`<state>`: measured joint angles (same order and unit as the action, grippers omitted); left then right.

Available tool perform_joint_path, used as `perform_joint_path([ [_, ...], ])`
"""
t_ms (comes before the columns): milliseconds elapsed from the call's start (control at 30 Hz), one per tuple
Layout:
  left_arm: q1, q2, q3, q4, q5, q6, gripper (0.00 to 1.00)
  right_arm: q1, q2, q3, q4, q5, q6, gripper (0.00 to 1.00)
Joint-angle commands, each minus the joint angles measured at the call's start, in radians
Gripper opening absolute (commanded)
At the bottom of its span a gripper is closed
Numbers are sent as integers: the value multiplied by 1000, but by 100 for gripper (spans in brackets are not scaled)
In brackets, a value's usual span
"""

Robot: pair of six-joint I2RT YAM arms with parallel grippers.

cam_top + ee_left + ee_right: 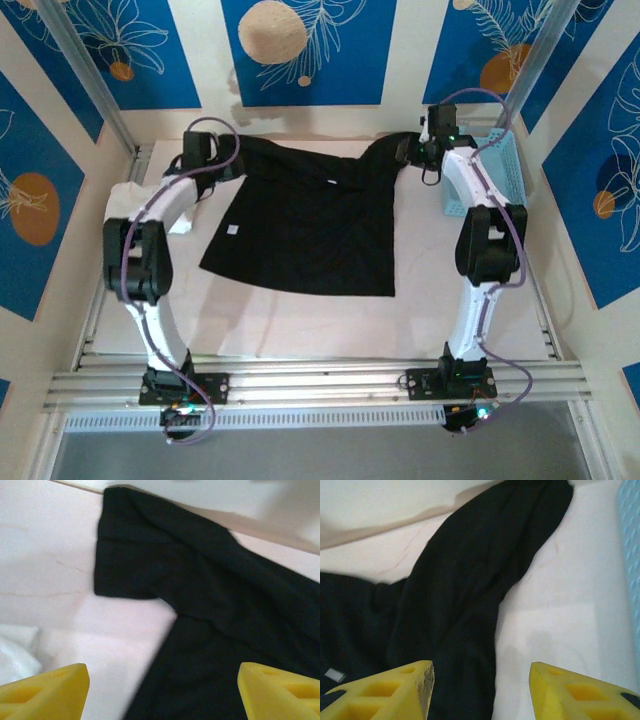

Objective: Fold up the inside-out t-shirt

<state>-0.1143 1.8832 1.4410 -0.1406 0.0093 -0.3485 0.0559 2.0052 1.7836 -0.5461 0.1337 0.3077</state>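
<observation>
The inside-out t-shirt (310, 225) is black and lies spread flat on the white table, hem toward me, sleeves at the back. A small whitish tag (232, 230) shows on its left part. My left gripper (208, 160) hovers over the left sleeve (127, 565). Its yellow fingers (47, 690) stand wide apart in the left wrist view, over the shirt's side edge, with nothing between them. My right gripper (432, 145) hangs over the right sleeve (520, 535), which is bunched into a long roll. It is open (480, 692) above cloth and bare table.
A light-blue basket (500, 170) stands at the back right, close beside my right arm, its wall (631, 555) at the right edge of the right wrist view. A white cloth (125, 195) lies at the left by my left arm. The table's back wall runs just behind the sleeves.
</observation>
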Motion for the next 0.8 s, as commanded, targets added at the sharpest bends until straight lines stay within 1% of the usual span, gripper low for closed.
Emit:
perform_joint_path([
  [0,-71,-72,-170,208,90,-81,78,59,-112,-144,54,-108,31,53],
  [100,-113,-90,-294,211,49,-90,78,106,-146,-275,21,-59,64,53],
  [167,-113,-106,-350,178,14,-109,78,118,-175,-352,-25,-16,87,53],
  [267,-112,-180,-461,154,-78,-117,78,129,-271,-529,-49,-19,131,53],
  [367,-106,-278,-584,164,-133,-139,80,163,-372,-704,-46,-46,190,53],
  [467,-95,-355,-665,135,-192,-142,83,206,-415,-794,-83,-38,224,54],
  [500,-89,-370,-683,126,-203,-140,85,217,-422,-813,-94,-27,231,54],
  [533,-84,-380,-693,113,-207,-138,88,227,-425,-827,-98,-20,238,54],
  [600,-63,-383,-709,92,-200,-126,91,234,-417,-852,-103,-22,242,55],
  [767,-23,-348,-717,60,-128,-118,91,257,-392,-883,-90,-42,257,54],
])
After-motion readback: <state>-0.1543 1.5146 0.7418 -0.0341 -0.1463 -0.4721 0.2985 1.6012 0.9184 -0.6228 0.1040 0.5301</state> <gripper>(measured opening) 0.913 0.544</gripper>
